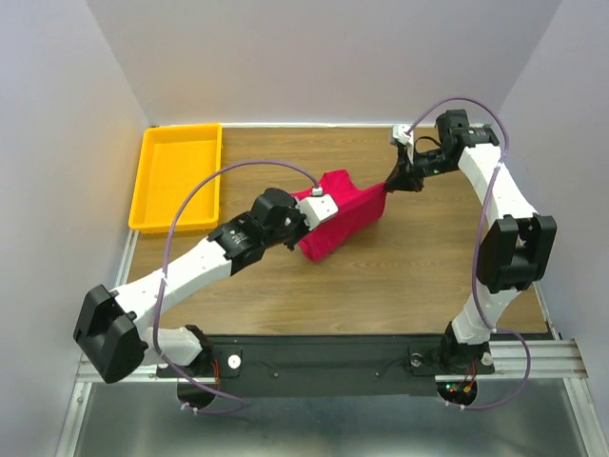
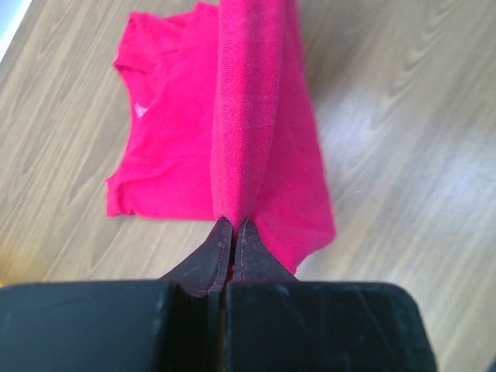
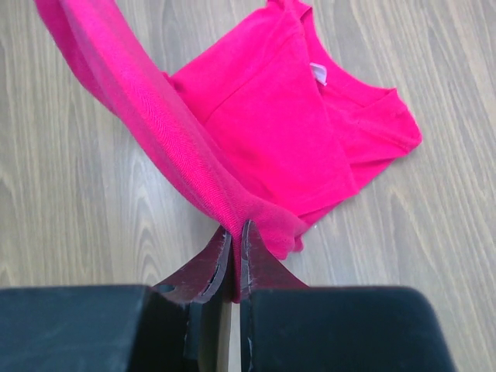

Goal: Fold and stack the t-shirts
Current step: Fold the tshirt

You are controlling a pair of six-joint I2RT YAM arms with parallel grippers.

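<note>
A crimson-red t-shirt (image 1: 341, 217) hangs stretched between my two grippers above the middle of the wooden table, its lower part resting on the wood. My left gripper (image 1: 310, 206) is shut on the shirt's near-left edge; in the left wrist view the cloth (image 2: 240, 116) runs up from the closed gripper (image 2: 234, 222). My right gripper (image 1: 394, 181) is shut on the far-right edge; in the right wrist view the t-shirt (image 3: 263, 116) lies partly folded below, a taut band rising to the gripper (image 3: 236, 226). The neckline and label show there.
A yellow plastic tray (image 1: 178, 177) sits at the far left of the table (image 1: 285, 295). White walls close in the back and sides. The black rail with both arm bases runs along the near edge.
</note>
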